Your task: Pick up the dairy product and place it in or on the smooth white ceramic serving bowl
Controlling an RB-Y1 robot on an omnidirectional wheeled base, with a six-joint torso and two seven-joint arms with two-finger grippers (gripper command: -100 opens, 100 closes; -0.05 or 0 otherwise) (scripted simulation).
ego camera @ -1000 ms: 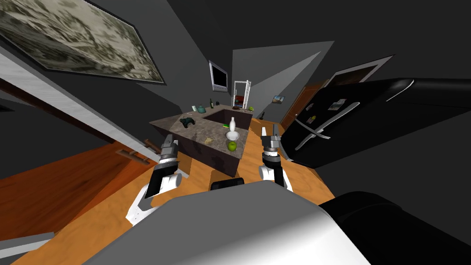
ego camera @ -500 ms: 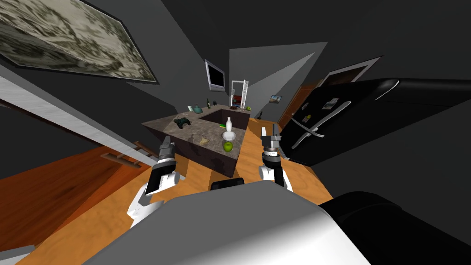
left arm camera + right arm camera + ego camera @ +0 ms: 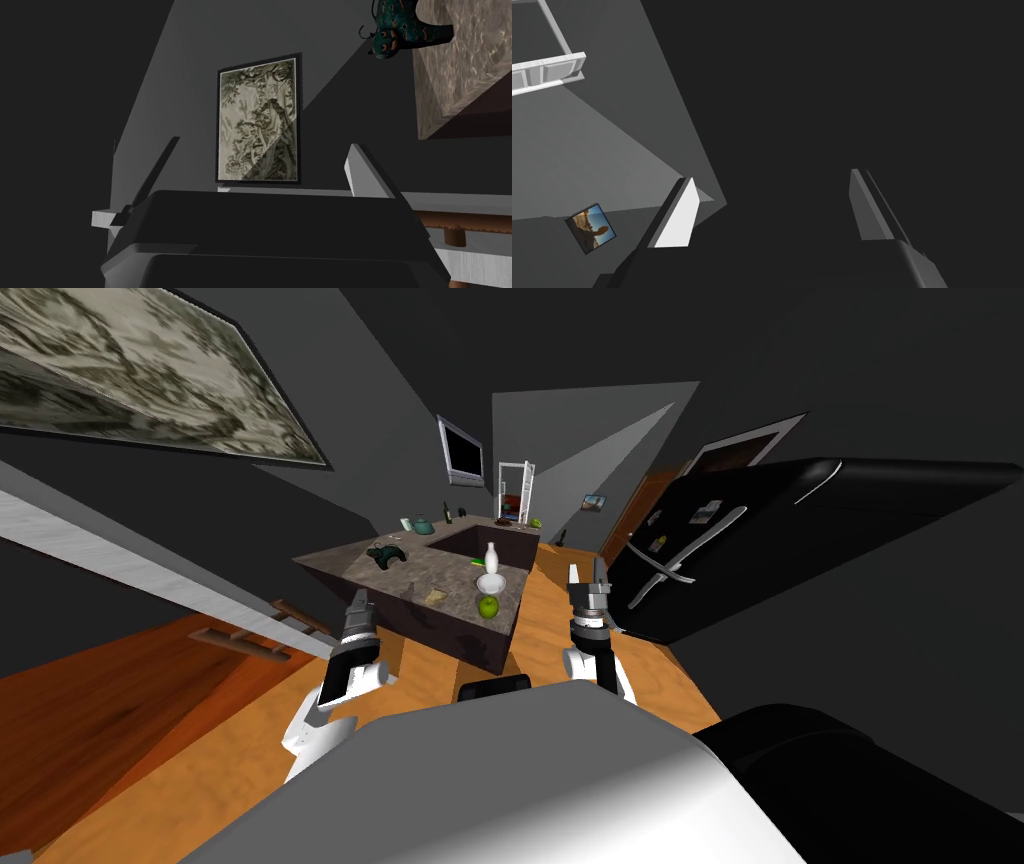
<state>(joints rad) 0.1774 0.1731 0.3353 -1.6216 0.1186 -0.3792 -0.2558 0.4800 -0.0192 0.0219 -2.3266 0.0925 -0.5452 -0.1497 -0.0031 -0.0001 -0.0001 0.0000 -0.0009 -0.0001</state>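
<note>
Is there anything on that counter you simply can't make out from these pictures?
- Pale yellowish piece on the counter, head view: too small to tell whether it is the dairy product.
- White bowl, head view: too small to see its inside, or to tell whether the white bottle behind it touches it.
- Teal spotted object, left wrist view: cut off by the picture's edge.

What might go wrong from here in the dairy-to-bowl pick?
1. The apple lies at the counter corner, just in front of the bowl; a reach over it may roll it off.
2. The white bottle stands upright close behind the bowl and may tip.
3. The fridge is near the right gripper; a swing could hit it.
</note>
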